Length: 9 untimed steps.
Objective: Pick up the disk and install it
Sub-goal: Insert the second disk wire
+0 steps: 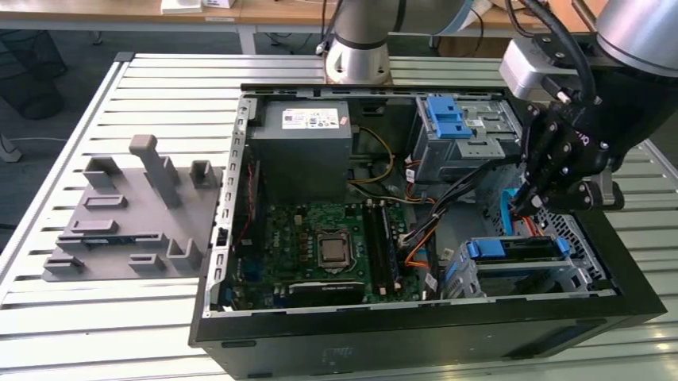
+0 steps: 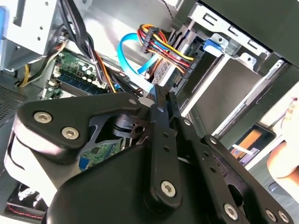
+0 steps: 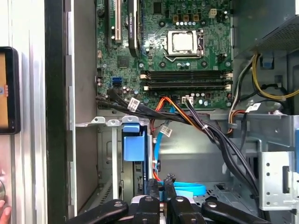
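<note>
The computer case (image 1: 424,333) lies open on its side on the slatted worktop (image 1: 63,317), and the work is well into the install step. The disk (image 1: 521,251) is no longer out on the worktop. It sits in the lower drive cage (image 1: 577,274), in the corner of the case nearest the exterior view's right, and its blue bracket faces up between the cage's metal walls. In the first wrist view the same blue bracket (image 3: 131,148) stands in the slot of the cage, just beside the bundle of black cables (image 3: 154,112) that runs off the motherboard (image 3: 163,56).

The gripper (image 1: 526,208) hangs inside the case just above that cage and apart from the disk. Its jaws are drawn together, almost tip to tip in both wrist views (image 2: 161,95) (image 3: 161,183), and no part of the disk is between them. A light-blue data cable (image 2: 131,60) loops close by the tips, and whether they pinch it I cannot tell.

The picking up looks done and the disk is placed in its bay. It is hard to say from these angles whether it is pushed fully home, and no cable is visibly plugged into it.
</note>
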{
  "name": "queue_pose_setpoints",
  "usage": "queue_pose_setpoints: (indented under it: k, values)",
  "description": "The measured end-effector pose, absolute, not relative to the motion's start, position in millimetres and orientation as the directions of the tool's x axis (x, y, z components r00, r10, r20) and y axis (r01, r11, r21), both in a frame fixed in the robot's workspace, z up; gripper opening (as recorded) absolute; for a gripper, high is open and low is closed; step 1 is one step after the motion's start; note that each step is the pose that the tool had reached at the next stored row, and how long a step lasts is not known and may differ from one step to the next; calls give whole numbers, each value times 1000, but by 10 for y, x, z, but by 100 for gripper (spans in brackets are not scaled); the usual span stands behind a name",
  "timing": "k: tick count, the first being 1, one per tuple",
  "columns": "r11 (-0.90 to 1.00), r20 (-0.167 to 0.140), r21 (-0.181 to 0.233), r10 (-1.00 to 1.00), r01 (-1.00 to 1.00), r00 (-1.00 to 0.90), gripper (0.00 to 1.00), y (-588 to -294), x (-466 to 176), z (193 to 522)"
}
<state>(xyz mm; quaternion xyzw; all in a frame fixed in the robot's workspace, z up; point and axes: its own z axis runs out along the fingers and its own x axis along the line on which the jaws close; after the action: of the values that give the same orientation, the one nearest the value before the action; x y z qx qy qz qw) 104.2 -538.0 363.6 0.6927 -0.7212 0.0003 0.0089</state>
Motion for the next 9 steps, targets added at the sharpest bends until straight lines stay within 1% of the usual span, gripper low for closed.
queue_pose_setpoints:
  k: [9]
  values:
    - [41, 14, 15, -999, -999, -41, 16, -5449, 1042, 3583]
